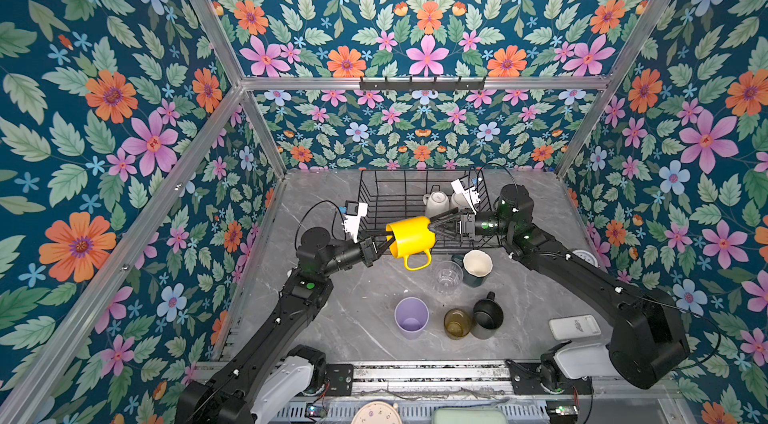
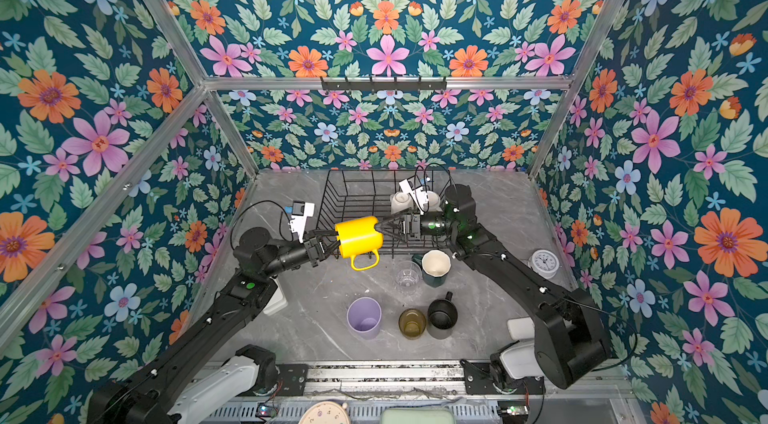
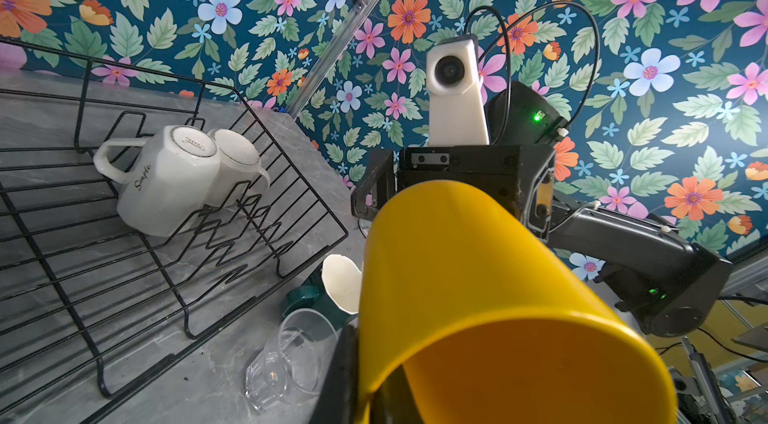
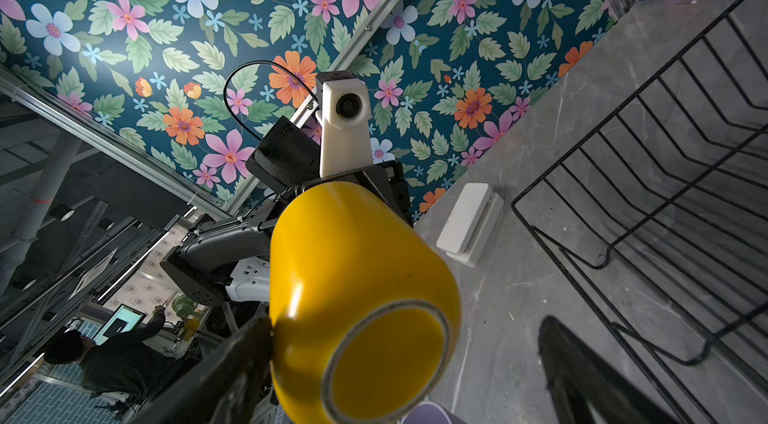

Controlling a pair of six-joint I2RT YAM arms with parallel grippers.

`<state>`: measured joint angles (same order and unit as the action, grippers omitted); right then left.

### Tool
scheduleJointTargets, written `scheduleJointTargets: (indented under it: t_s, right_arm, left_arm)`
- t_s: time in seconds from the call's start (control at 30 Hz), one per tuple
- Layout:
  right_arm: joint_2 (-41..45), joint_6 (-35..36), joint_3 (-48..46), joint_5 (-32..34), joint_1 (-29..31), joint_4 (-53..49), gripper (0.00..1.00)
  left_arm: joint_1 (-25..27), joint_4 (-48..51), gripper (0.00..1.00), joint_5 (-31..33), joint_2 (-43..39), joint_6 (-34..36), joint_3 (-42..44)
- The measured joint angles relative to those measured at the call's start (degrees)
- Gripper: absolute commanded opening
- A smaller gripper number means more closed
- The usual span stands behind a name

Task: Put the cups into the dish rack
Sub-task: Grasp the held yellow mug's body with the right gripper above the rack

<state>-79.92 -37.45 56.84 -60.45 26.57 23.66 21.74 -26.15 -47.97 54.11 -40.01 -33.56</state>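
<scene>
A yellow mug [image 1: 411, 235] [image 3: 478, 276] hangs on its side in the air over the front edge of the black wire dish rack [image 1: 360, 185] [image 3: 124, 260]. My left gripper [image 1: 387, 241] [image 3: 370, 384] is shut on its rim. My right gripper [image 1: 434, 226] [image 4: 403, 339] is open around the mug's base, one finger touching its side and the other apart. Two white mugs [image 1: 436, 203] [image 3: 166, 181] lie upside down in the rack. On the table stand a dark green mug [image 1: 477, 266], clear glass [image 1: 448, 276], lilac tumbler [image 1: 411, 316], amber glass [image 1: 457, 322] and black mug [image 1: 487, 314].
A white alarm clock [image 2: 545, 262] sits at the right wall behind my right arm. A white box [image 1: 573, 326] lies at the front right and a white block [image 4: 469, 222] by the left wall. A hook rail [image 1: 422, 84] hangs high on the back frame.
</scene>
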Motion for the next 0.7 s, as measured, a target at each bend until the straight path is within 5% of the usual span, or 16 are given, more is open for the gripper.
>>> scheduleJointTargets:
  t_s: [0.7]
  right_arm:
    - [-6.1,-1.1,4.2,-2.4,6.8,1.0,0.98]
  left_arm:
    - [-0.1,-0.8,0.00,0.0,-0.4,-0.1,0.4]
